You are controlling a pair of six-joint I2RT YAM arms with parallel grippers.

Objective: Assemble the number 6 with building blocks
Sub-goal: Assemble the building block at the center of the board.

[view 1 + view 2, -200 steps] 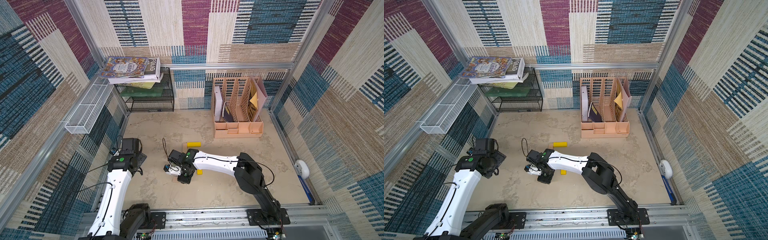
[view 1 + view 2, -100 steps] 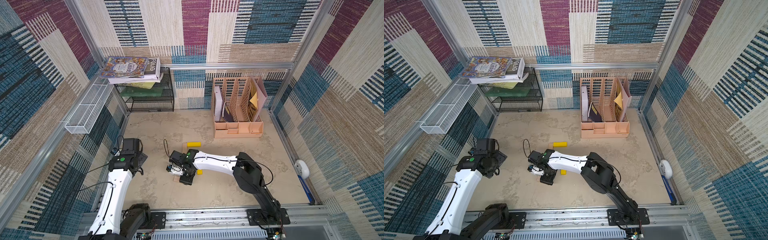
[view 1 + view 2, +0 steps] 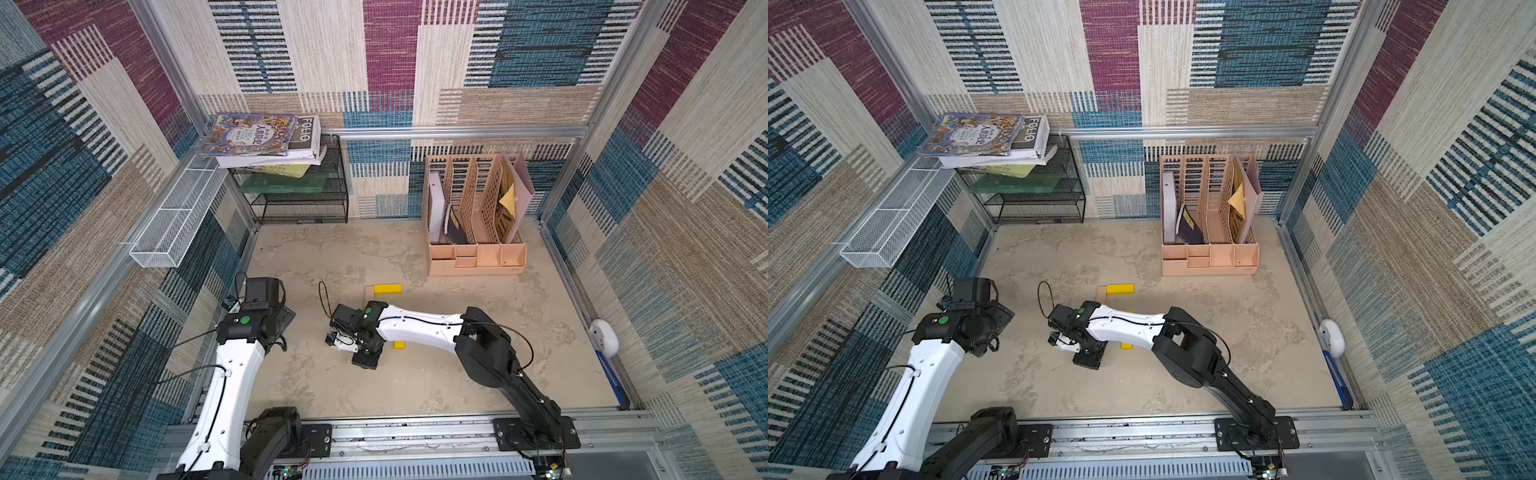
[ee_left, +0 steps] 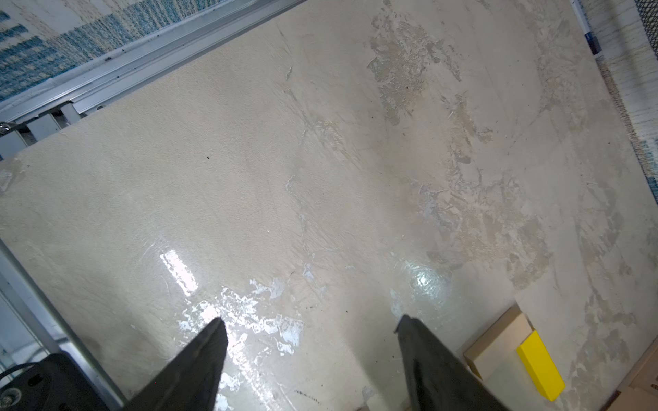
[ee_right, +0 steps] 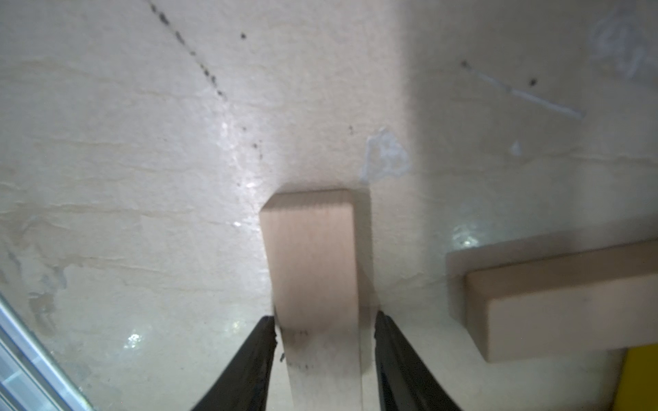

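Okay, the peach file organiser [image 3: 478, 266] at the back of the table [image 3: 332, 390] has a white folder, dark booklets and yellowish papers standing in its tall slots. The black wire rack [image 3: 305, 208] in the back corner carries a stack of books [image 3: 257, 137] on top and flat green items inside. A white mesh basket [image 3: 174, 224] hangs on the side wall. The right gripper [image 5: 324, 316] is low at mid-table, straddling a flat pale wooden bar [image 5: 309, 256]. Its jaws are apart: one finger [image 5: 249, 363] touches the bar's edge and the other sits a sliver off, so it is not clamped. A second pale bar [image 5: 562, 302] lies crosswise just beside it. In both top views a far yellow bar [image 3: 387, 288] meets a pale bar end [image 3: 369, 293] behind the arm, and a near yellow end [image 3: 399, 344] peeks out beneath the arm. The left gripper [image 4: 309, 320] hovers over the tabletop, spread wide and holding nothing.
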